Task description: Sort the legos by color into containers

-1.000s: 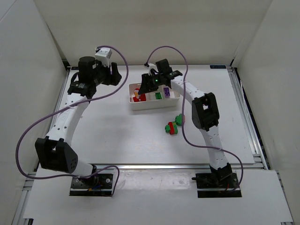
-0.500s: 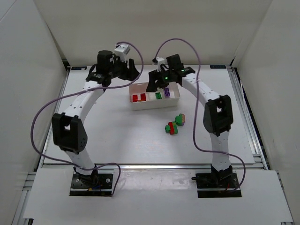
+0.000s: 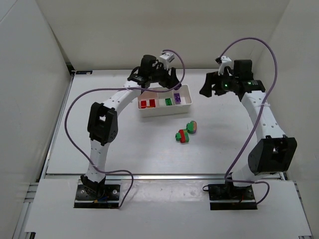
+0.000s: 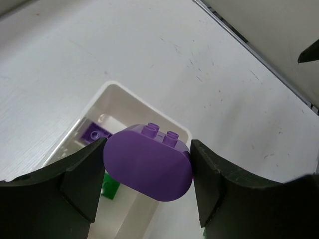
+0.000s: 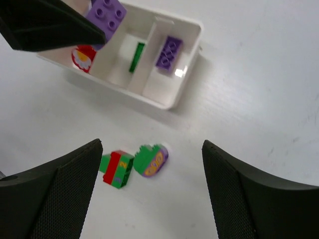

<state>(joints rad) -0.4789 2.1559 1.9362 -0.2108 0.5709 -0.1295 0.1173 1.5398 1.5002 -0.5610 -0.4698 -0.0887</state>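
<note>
Top external: the left gripper (image 3: 157,82) had swung in over the tray (image 3: 162,111). The right gripper (image 3: 206,86) had withdrawn to the tray's right, jaws wide and empty.

Left wrist: its jaws clamped a rounded purple lego (image 4: 148,168) above the tray, probably bound for the compartment holding a purple brick (image 4: 94,133).

Right wrist: two two-colour legos (image 5: 133,164) lay in front of the tray, likely needing splitting first.
</note>
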